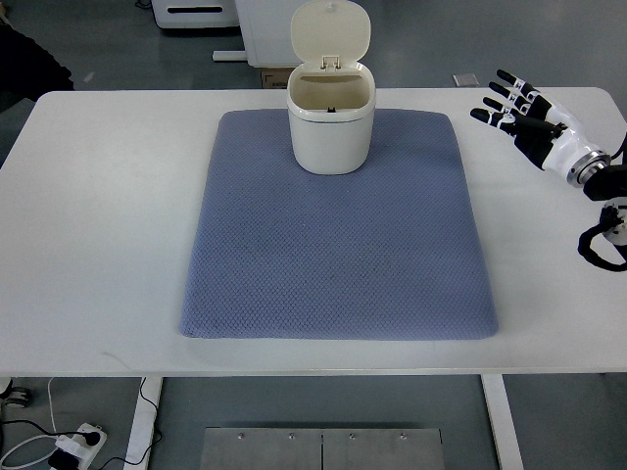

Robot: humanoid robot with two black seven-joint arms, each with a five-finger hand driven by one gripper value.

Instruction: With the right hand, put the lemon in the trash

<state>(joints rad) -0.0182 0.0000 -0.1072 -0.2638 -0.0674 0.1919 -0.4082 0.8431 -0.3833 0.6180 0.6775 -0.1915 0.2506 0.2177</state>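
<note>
Right hand (519, 113) over far right of worktop (98, 225), fingers spread, nothing held. Bin (331, 117) stood at far middle of blue mat (338, 245), lid hinged up, interior mostly hidden. Lemon not visible anywhere in view.

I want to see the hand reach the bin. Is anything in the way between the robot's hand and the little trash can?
Nothing visible. The right hand hovers open over bare table, and only flat blue mat lies between it and the trash can, whose lid stands open. No lemon shows anywhere.
</note>
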